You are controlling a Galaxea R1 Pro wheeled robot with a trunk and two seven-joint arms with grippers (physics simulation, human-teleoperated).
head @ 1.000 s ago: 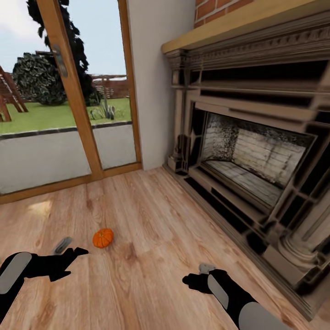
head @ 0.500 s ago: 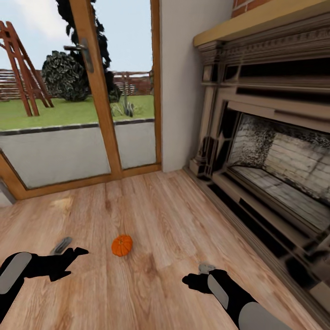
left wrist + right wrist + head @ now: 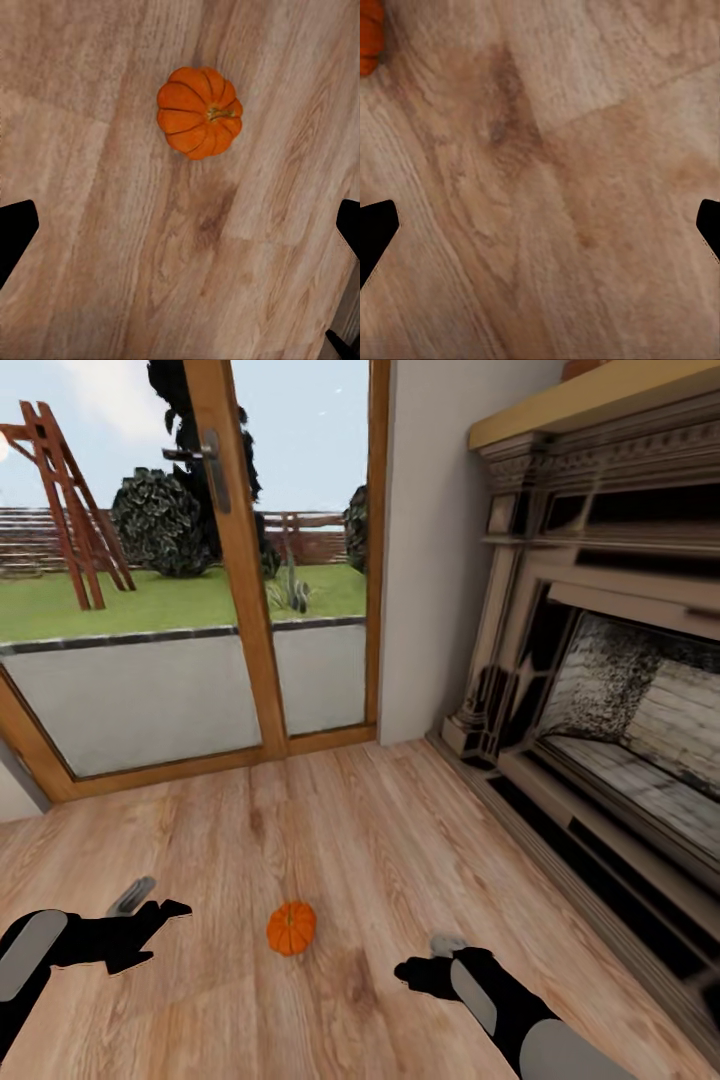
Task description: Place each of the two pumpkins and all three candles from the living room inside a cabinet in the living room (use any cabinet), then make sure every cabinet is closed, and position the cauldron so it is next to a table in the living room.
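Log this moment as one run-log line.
phase: approach | target: small orange ribbed pumpkin on wooden plank floor, between both arms | left gripper: open, empty | right gripper: open, empty | nearby: fireplace

Head cam high, angled forward-down over wood floor (image 3: 340,830) toward glass door (image 3: 180,610) and fireplace (image 3: 600,690). Both wrist cams face straight down at floor, close. All three share the pumpkin (image 3: 291,928).
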